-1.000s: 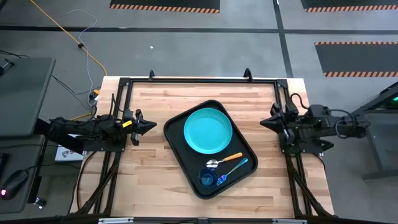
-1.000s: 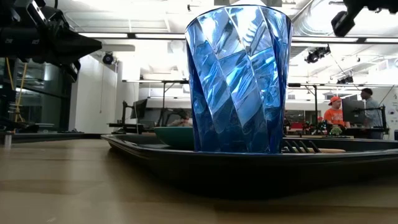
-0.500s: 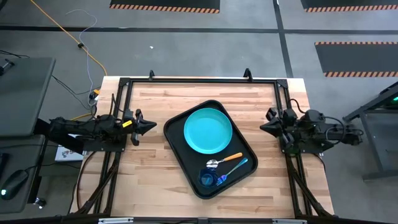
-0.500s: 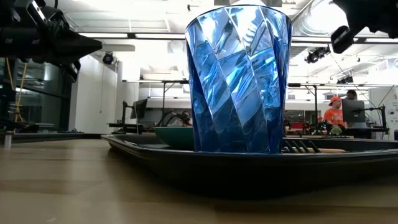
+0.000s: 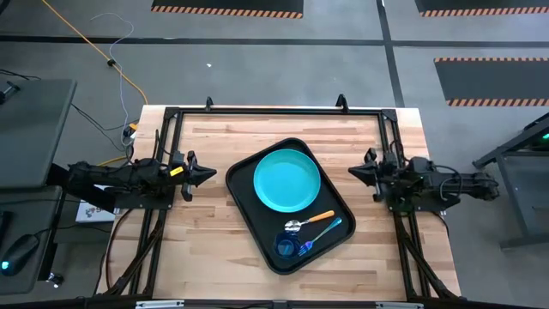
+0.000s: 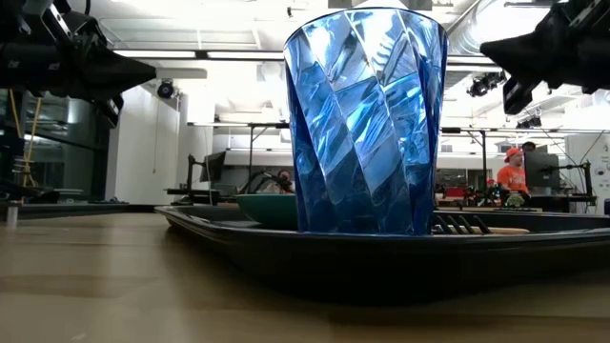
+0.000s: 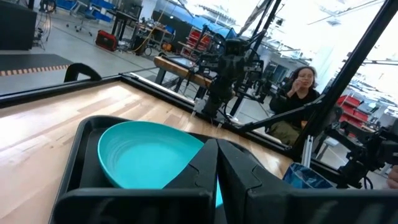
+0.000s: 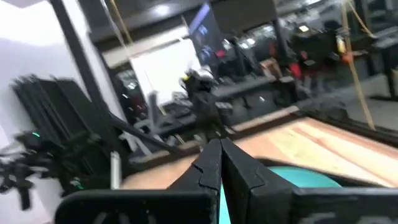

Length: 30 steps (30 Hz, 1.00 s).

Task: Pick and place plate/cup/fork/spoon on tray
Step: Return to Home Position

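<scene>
Resting together on the tray (image 5: 236,190), the plate (image 5: 286,180) filled one end while the spoon (image 5: 309,221), fork (image 5: 322,233) and cup (image 5: 286,247) crowded the other end, so nothing seemed left to load. That likely explained why the left pincer (image 5: 206,172) and right pincer (image 5: 353,172) hung over opposite tabletop (image 5: 214,240) edges, each closed tight on nothing.

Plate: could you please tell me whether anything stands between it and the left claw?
Only the tray rim. The left claw, shut, hovers at the left, pointing toward the plate; between them lie bare table and that rim, nothing else.
</scene>
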Available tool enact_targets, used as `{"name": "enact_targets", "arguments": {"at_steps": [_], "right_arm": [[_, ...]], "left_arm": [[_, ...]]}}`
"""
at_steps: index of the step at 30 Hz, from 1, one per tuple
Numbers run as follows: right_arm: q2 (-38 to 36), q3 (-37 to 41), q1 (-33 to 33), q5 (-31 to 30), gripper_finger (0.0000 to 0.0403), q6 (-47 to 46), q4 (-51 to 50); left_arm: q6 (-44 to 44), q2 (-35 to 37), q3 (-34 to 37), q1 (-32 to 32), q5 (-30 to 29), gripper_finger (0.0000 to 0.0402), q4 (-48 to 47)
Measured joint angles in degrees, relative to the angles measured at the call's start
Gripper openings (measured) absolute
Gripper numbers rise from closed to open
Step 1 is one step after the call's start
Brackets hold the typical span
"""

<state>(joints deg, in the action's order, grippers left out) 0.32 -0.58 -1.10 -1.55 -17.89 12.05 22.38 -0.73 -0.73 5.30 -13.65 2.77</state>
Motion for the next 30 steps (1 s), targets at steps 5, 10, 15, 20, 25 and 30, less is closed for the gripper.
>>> {"name": "enact_targets", "arguments": {"at_steps": [5,10,15,20,25,30], "right_arm": [[0.0,0.0,0.0,-3.1,0.0000,0.0,-5.9],[0.0,0.0,0.0,-3.2,0.0000,0.0,-10.4],[0.2,0.0,0.0,-2.8,0.0000,0.0,-10.6],[0.2,0.0,0.0,-2.8,0.0000,0.0,-10.6],[0.3,0.0,0.0,-2.8,0.0000,0.0,-10.7],[0.3,0.0,0.0,-2.7,0.0000,0.0,-10.8]], "left_arm": [[0.0,0.0,0.0,0.0,0.0,0.0003,0.0],[0.0,0.0,0.0,0.0,0.0,0.0003,0.0],[0.0,0.0,0.0,0.0,0.0,0.0003,0.0],[0.0,0.0,0.0,0.0,0.0,0.0003,0.0],[0.0,0.0,0.0,0.0,0.0,0.0003,0.0],[0.0,0.0,0.0,0.0,0.0,0.0003,0.0]]}}
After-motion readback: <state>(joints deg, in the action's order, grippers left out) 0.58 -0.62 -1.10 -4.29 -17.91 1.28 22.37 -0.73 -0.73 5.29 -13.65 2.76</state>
